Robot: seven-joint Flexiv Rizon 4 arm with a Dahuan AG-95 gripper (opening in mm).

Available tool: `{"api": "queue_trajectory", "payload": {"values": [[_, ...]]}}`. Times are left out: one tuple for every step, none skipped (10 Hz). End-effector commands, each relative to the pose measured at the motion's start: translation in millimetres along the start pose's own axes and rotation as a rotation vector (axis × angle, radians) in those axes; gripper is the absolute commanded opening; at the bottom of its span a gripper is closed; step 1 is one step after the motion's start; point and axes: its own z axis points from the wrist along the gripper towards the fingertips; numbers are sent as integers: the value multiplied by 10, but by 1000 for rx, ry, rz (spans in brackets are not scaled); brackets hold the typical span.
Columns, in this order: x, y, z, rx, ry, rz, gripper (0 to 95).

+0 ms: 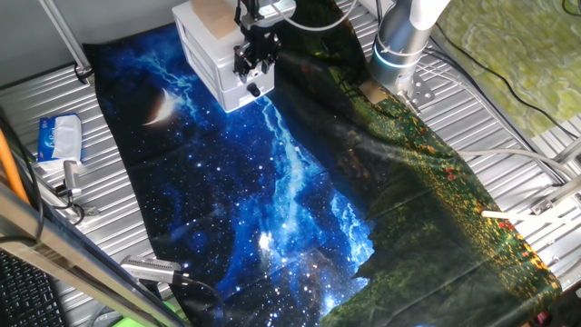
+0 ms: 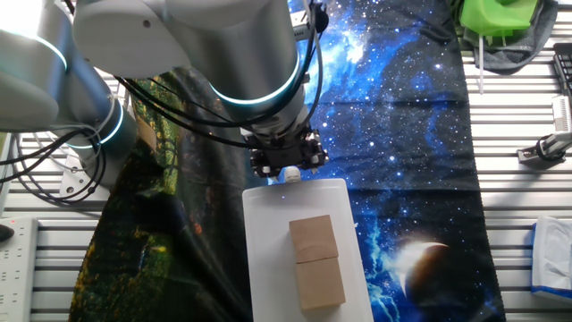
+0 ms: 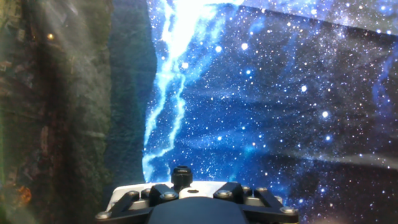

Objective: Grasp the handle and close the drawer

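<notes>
Reference is the white mini cabinet (image 1: pixel 213 54), at the far end of the galaxy-print cloth (image 1: pixel 263 182) in one fixed view. Nearest to that camera: a metal tool (image 1: pixel 150 266) off the cloth's near corner, well away from the cabinet; a blue-white packet (image 1: pixel 60 138) on the slatted table (image 1: pixel 109 173) left of the cloth, also well apart from it. Mid cloth is bare print, blue half on the cabinet's side, dark green landscape half toward the arm base (image 1: pixel 404 41). At the cabinet: gripper (image 1: pixel 255 65) sits right against the cabinet front, on the side facing the cloth. Handle (image 2: pixel 291 173) shows in the other fixed view as a small white knob just off the cabinet's front edge, directly under the gripper body (image 2: pixel 286 156); looks like it sits between the fingers, contact not resolvable. Drawer (image 1: pixel 238 86): front face looks roughly flush with the cabinet body, can't tell for sure with the gripper in front. Claw state: open; hand view shows the fingers spread apart over a white edge (image 3: pixel 134 188) and cloth beyond. On top of the cabinet: two tan blocks (image 2: pixel 316 261), lying flat, toward the side away from the handle. Beyond the cabinet in the other fixed view: a green object (image 2: pixel 499 18) at the cloth's far end.
</notes>
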Motion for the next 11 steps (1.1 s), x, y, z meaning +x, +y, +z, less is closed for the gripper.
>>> {"api": "queue_trajectory", "payload": {"values": [[-10, -1, -15, -7, -1, 18, 570], [-19, -8, -13, -8, -1, 21, 570], [-23, -10, -16, -9, -1, 24, 570], [-27, -13, -18, -10, -2, 26, 570], [-45, -21, -35, -13, 3, 27, 570], [-76, -36, -63, -19, 10, 34, 570], [-92, -45, -73, -21, 13, 36, 570], [-118, -61, -78, -23, 23, 39, 570], [-134, -74, -66, -23, 23, 52, 380], [-138, -77, -64, -23, 23, 62, 380], [-149, -83, -62, -27, 22, 82, 0]]}}
